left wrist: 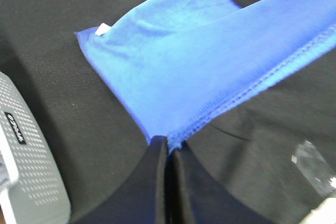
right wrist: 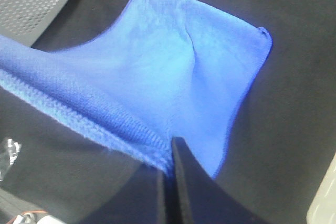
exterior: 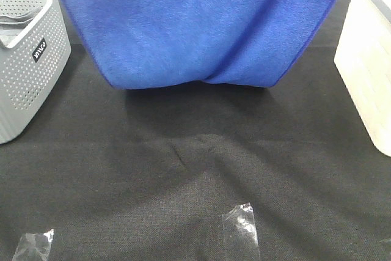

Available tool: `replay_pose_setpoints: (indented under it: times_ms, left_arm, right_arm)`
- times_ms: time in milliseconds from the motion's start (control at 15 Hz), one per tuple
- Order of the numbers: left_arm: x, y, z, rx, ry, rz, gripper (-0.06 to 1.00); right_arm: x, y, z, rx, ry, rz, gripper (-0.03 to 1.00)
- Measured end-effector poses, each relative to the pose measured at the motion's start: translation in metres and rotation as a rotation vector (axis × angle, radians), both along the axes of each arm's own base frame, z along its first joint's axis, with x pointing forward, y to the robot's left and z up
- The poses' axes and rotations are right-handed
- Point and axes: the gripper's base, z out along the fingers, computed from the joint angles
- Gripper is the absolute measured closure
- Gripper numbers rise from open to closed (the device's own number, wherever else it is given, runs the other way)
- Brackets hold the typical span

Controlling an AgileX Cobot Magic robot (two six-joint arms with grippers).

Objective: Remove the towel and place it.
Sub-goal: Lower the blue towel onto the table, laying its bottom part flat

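A blue towel (exterior: 195, 22) hangs spread out across the top of the exterior high view, its lower edge sagging just above the black table cloth (exterior: 195, 169). Both grippers are out of that view. In the left wrist view my left gripper (left wrist: 168, 148) is shut on a corner of the towel (left wrist: 189, 66), which stretches away from it. In the right wrist view my right gripper (right wrist: 169, 156) is shut on the opposite corner of the towel (right wrist: 173, 72). The far end of the towel droops toward the cloth.
A grey perforated basket (exterior: 27, 53) stands at the left edge, also in the left wrist view (left wrist: 26, 150). A white basket (exterior: 366, 59) stands at the right edge. Clear tape pieces (exterior: 241, 227) lie on the cloth near the front.
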Motion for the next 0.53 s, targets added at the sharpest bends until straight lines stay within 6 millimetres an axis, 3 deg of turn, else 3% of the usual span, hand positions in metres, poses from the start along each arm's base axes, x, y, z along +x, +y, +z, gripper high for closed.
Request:
replay_pose_setpoints:
  times_ms: [67, 133, 200, 533]
  left_arm:
    - [-0.013, 0.004, -0.003, -0.016, 0.015, -0.007, 0.94]
    - [-0.013, 0.004, -0.003, -0.016, 0.015, -0.007, 0.94]
    - [-0.027, 0.007, -0.016, -0.034, 0.069, -0.019, 0.94]
    - [-0.054, 0.012, -0.034, -0.089, 0.156, -0.041, 0.94]
  right_arm:
    - [-0.011, -0.001, 0.000, 0.026, 0.008, -0.006, 0.97]
    - [-0.011, -0.001, 0.000, 0.026, 0.008, -0.006, 0.97]
    - [-0.027, -0.003, -0.002, 0.043, 0.019, -0.006, 0.97]
    - [-0.057, -0.007, -0.010, 0.097, 0.062, -0.022, 0.97]
